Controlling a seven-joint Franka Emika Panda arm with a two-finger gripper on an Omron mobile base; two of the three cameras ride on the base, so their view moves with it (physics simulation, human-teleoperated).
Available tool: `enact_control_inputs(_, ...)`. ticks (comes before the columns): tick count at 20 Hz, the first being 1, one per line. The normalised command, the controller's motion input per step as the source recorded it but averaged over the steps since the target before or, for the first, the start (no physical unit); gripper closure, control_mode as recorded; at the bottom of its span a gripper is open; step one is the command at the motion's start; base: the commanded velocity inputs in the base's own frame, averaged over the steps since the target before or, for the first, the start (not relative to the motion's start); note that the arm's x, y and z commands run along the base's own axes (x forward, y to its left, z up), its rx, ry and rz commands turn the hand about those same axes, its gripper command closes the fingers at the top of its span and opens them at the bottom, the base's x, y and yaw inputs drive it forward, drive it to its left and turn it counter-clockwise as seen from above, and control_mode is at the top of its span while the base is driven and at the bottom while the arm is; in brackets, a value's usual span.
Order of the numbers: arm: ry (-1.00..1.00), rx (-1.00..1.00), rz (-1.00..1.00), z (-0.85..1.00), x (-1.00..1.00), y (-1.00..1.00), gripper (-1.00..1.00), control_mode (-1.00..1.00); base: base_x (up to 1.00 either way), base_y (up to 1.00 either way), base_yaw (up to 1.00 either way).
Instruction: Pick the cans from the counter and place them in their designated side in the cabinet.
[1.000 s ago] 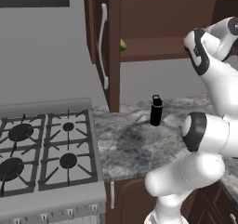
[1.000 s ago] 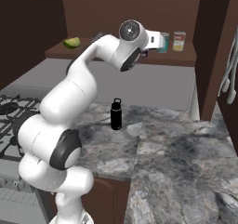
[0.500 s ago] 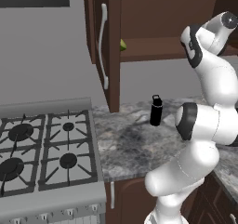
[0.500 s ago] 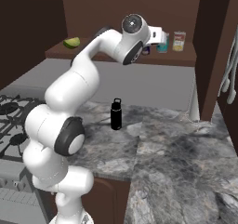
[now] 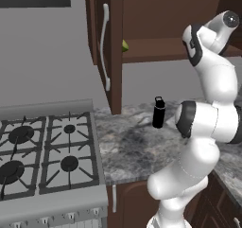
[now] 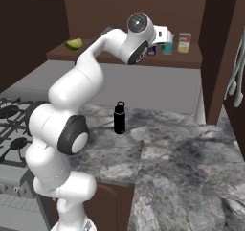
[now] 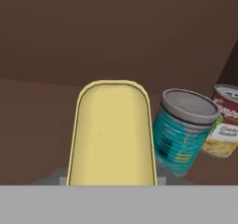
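Observation:
The hand view looks straight at the pale yellow top of the dark blue can (image 7: 111, 135), which sits upright in my gripper (image 6: 157, 43); the gripper is shut on it and its fingertips are hidden behind it. The teal can (image 7: 183, 130) stands on the cabinet shelf (image 6: 191, 60) just to the right of the held one, and the teal can (image 6: 167, 46) also appears in the right base view beside my hand. My arm reaches up from the counter (image 6: 182, 148) into the open dark brown cabinet.
A pale can with a red-and-yellow label (image 6: 183, 42) stands right of the teal one. A lime (image 6: 73, 44) lies at the shelf's left end. A black bottle (image 6: 119, 118) stands on the counter. The cabinet door with its silver handle (image 5: 105, 47) hangs open left of the arm, above the gas stove (image 5: 42, 156).
My arm has risen a little and pushed the hand with the can further in toward the shelf. The bottle and the shelf items have not moved.

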Motion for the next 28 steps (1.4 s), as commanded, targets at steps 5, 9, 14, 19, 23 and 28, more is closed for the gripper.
enact_control_inputs(5,0.0,-0.03,0.0,-0.12,0.02,-0.01,-1.0,-1.0,0.0,0.0,0.0)
enact_control_inputs(9,0.0,-0.03,0.0,-0.05,0.0,-0.04,-1.0,-1.0,0.0,0.0,0.0)
enact_control_inputs(14,-0.03,-0.01,0.0,0.01,0.0,-0.19,-1.0,-1.0,0.0,0.0,0.0)
enact_control_inputs(19,-0.05,0.0,0.0,0.13,0.0,-0.1,-1.0,-1.0,0.0,0.0,0.0)
enact_control_inputs(23,-0.06,0.0,0.0,0.14,0.0,-0.06,-1.0,-1.0,0.0,0.0,0.0)
enact_control_inputs(28,-0.1,0.0,0.0,0.15,-0.26,-0.06,-1.0,-1.0,0.0,0.0,0.0)
